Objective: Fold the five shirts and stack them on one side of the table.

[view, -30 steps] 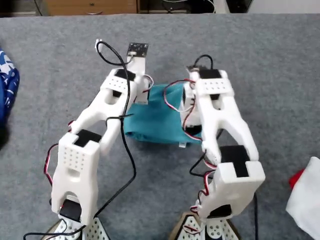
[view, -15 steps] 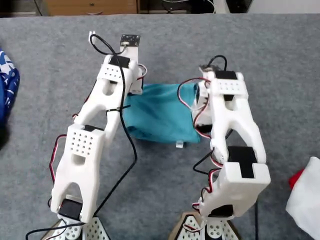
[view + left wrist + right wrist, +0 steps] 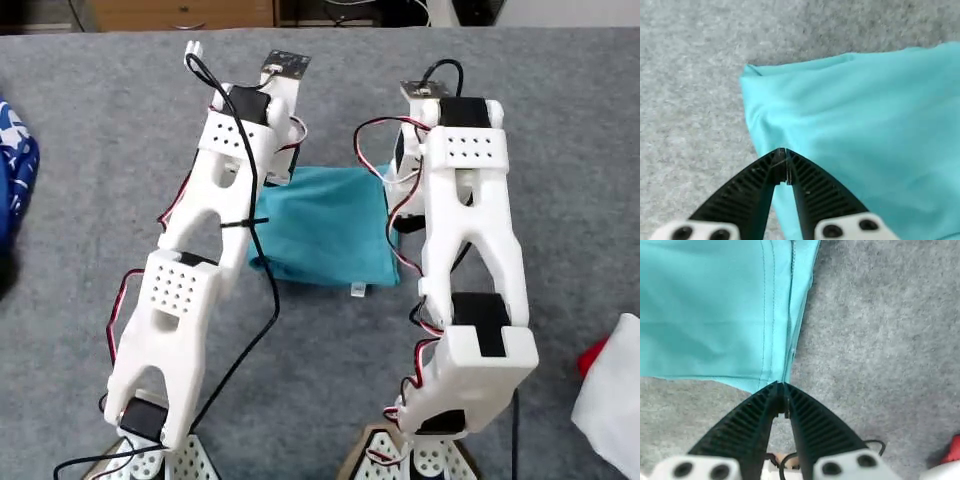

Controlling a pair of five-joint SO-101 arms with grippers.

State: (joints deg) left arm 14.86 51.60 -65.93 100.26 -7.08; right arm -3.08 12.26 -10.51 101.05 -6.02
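Observation:
A teal shirt point(image 3: 320, 228) lies folded into a rough rectangle on the grey table point(image 3: 560, 150), between my two arms. My left arm point(image 3: 235, 150) stretches along the shirt's left side. The left gripper point(image 3: 783, 162) is shut, its tips over the teal shirt point(image 3: 865, 125) just inside that edge, short of a corner. My right arm point(image 3: 465, 170) runs along the shirt's right side. The right gripper point(image 3: 782, 390) is shut, its tips meeting at a corner of the teal shirt point(image 3: 705, 305) where a stitched hem ends. The cloth lies flat under both.
A blue patterned cloth point(image 3: 15, 170) sits at the table's left edge. A white cloth point(image 3: 612, 400) with something red point(image 3: 594, 355) beside it lies at the right edge. Wooden furniture point(image 3: 180, 12) stands beyond the far edge.
Both arms have lifted their grippers higher above the table. More of the teal shirt now shows between them, lying flatter.

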